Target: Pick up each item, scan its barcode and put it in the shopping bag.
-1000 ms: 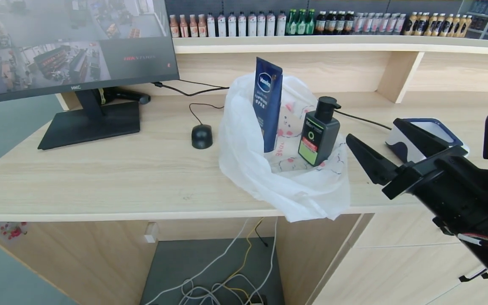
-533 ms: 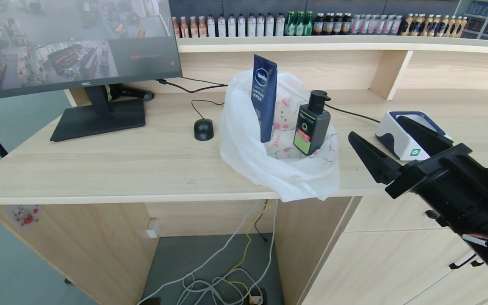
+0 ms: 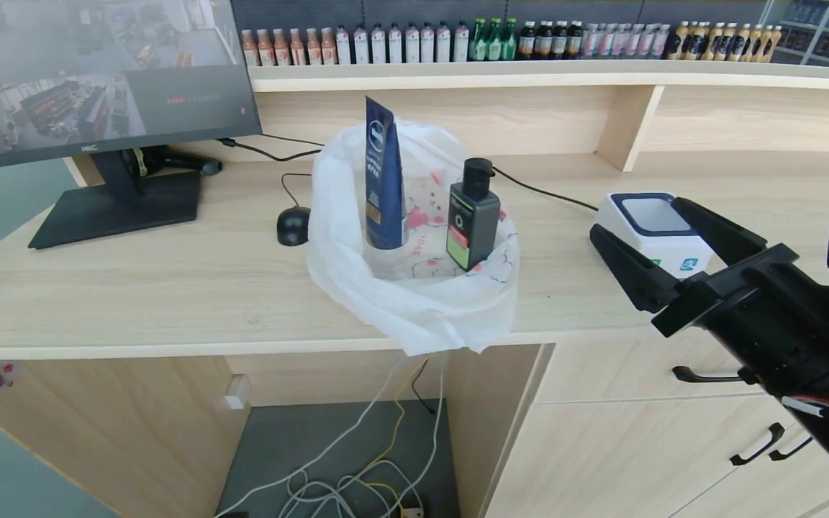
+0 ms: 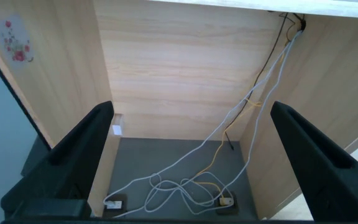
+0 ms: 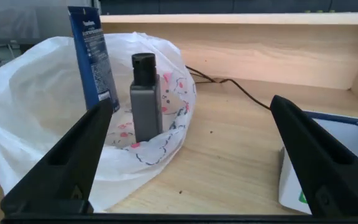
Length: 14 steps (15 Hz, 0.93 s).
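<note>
A white shopping bag (image 3: pixel 414 295) stands open on the wooden counter (image 3: pixel 134 288), close to its front edge. Inside it a tall blue tube (image 3: pixel 383 180) and a dark pump bottle (image 3: pixel 472 219) stand upright. My right gripper (image 3: pixel 636 219) hovers open and empty to the right of the bag, in front of the white barcode scanner (image 3: pixel 652 230). The right wrist view has the bag (image 5: pixel 42 124), tube (image 5: pixel 95 56), bottle (image 5: pixel 145 102) and scanner (image 5: pixel 334 155) beyond that gripper (image 5: pixel 191 106). My left gripper (image 4: pixel 188 115) is open and empty, low down, facing the space under the counter.
A monitor (image 3: pixel 91 72) and a black mouse (image 3: pixel 293 225) sit left of the bag. Several bottles line the back shelf (image 3: pixel 501 39). Loose cables (image 4: pixel 185 186) hang and lie under the counter. Drawers with black handles (image 3: pixel 702 375) are below at the right.
The whole head picture has slid left, so the camera moved. Bag, tube and bottle stand as before. My right gripper stays open in the same place.
</note>
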Available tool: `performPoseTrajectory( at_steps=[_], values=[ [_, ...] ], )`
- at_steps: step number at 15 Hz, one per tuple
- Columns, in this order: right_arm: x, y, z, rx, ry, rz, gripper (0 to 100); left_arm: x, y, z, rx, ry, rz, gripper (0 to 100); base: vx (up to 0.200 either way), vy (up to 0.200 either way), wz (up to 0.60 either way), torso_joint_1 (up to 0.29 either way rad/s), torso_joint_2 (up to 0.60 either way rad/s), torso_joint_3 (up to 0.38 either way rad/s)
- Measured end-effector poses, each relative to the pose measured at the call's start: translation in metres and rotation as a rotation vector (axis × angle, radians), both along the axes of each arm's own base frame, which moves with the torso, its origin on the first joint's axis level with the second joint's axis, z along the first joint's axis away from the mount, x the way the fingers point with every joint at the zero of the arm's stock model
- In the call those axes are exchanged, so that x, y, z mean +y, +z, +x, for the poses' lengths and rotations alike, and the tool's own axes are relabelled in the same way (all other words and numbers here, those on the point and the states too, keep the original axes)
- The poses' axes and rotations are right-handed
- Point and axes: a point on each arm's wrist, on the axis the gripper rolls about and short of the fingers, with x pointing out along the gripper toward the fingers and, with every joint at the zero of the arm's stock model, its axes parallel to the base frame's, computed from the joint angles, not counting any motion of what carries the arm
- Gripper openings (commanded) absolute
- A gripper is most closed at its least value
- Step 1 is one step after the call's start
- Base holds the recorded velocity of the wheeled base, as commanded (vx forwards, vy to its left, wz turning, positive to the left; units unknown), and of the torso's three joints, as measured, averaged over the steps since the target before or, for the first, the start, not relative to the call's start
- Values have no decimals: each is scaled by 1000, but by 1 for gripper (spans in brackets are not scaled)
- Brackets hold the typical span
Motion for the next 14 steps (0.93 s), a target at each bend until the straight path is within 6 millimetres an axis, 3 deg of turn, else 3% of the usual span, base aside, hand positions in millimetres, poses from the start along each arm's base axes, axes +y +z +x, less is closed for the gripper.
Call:
performPoseTrajectory(
  at_steps=[14],
  values=[
    [-7,-8,-7,31,-12,-17,100,0,0,0,0,0,-1,100,0,-200,0,1,2,2]
  ],
)
